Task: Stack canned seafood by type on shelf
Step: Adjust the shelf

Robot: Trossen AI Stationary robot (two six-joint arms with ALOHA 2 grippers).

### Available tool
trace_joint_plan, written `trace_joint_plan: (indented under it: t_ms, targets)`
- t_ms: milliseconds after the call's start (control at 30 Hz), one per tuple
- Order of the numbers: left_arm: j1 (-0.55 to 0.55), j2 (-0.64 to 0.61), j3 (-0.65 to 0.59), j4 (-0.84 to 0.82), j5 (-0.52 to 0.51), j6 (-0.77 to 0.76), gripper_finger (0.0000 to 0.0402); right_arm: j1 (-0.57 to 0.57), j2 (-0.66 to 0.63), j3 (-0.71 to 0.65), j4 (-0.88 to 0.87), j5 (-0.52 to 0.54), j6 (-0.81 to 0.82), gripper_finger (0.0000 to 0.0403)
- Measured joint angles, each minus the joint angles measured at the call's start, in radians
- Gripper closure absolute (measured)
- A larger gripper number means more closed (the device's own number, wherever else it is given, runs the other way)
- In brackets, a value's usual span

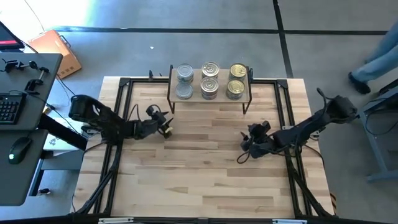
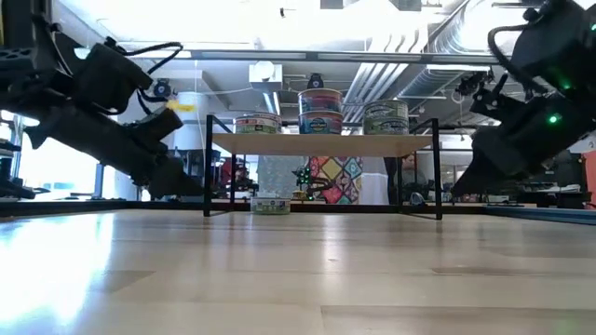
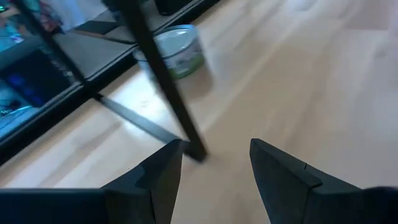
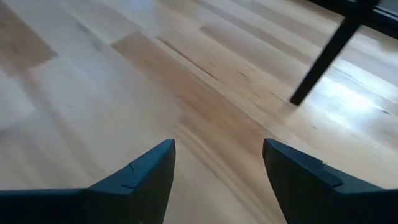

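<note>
The shelf (image 1: 209, 93) stands at the table's far middle on black wire legs. Several tins (image 1: 209, 79) sit on its board in three columns: silver tops left, pull-ring tops middle, gold tops right (image 1: 237, 79). In the low view the middle column (image 2: 321, 110) is stacked two high. One more tin (image 2: 271, 203) rests on the tabletop under the shelf, and it also shows in the left wrist view (image 3: 177, 50) beyond a shelf leg (image 3: 168, 87). My left gripper (image 1: 166, 129) (image 3: 214, 149) is open and empty near the shelf's left front leg. My right gripper (image 1: 244, 149) (image 4: 217, 149) is open and empty over bare wood.
A black metal frame (image 1: 124, 112) runs along the table's edges. A shelf leg (image 4: 329, 53) shows ahead of my right gripper. A desk with a keyboard (image 1: 9, 106) stands to the left, and a person's legs (image 1: 373, 62) are beyond the far right corner.
</note>
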Motion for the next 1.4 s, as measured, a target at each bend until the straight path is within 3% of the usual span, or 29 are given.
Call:
trace_joint_plan:
  t_ms: [133,333,467,633,933,1100,1400]
  targets:
    - [0.057,0.000,0.000,0.005,0.017,0.014,0.0217,-0.038,0.000,-0.011,0.002,-0.019,-0.036,0.0166]
    - [0.130,0.001,0.001,0.064,0.187,0.084,0.0217,-0.078,0.000,-0.011,0.022,-0.028,-0.140,0.0166]
    - [0.164,0.001,0.001,0.075,0.200,0.109,0.0217,-0.113,0.000,-0.011,0.015,-0.096,-0.167,0.0166]
    - [0.190,0.001,0.001,0.111,0.275,0.151,0.0217,-0.146,0.000,-0.011,0.015,-0.098,-0.240,0.0166]
    - [0.213,0.001,0.007,0.110,0.318,0.162,0.0218,-0.299,0.000,-0.011,0.016,-0.096,-0.392,0.0166]
    - [0.213,0.001,0.007,0.110,0.319,0.167,0.0218,-0.412,-0.002,-0.011,0.089,-0.102,-0.572,0.0166]
    - [0.212,0.001,0.007,0.109,0.321,0.170,0.0218,-0.596,-0.111,-0.011,0.230,-0.273,-0.872,0.0167]
